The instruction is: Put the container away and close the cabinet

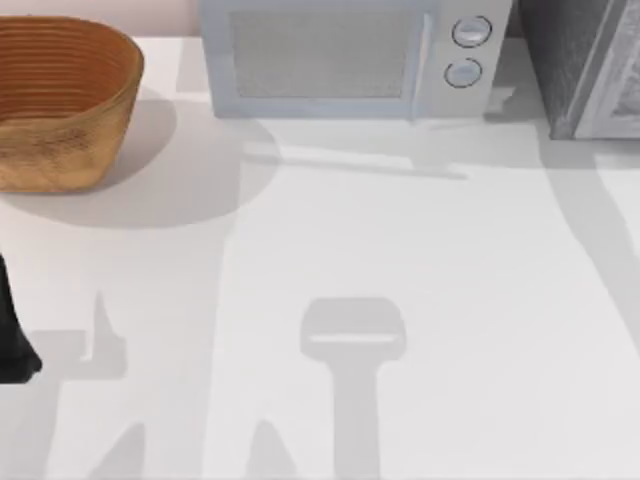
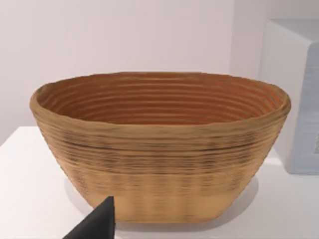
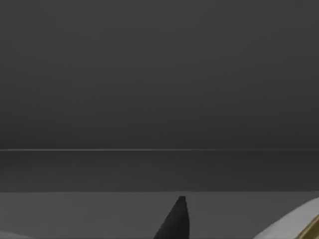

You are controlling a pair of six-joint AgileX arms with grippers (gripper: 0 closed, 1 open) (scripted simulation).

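The grey cabinet (image 1: pixel 580 60) stands at the table's far right corner. The right wrist view faces a dark grey surface with a thin horizontal line across it. One dark fingertip (image 3: pixel 174 221) of my right gripper shows there, and a white piece with a golden edge (image 3: pixel 299 226) sits at the corner; I cannot tell whether that is the container. My left arm (image 1: pixel 12 335) rests at the table's left edge. One fingertip (image 2: pixel 97 224) of my left gripper points toward a woven basket (image 2: pixel 159 149).
The woven basket (image 1: pixel 60 100) stands at the far left and looks empty inside. A white microwave (image 1: pixel 350 55) with two round knobs sits at the back centre. Arm shadows fall across the white table (image 1: pixel 420 300).
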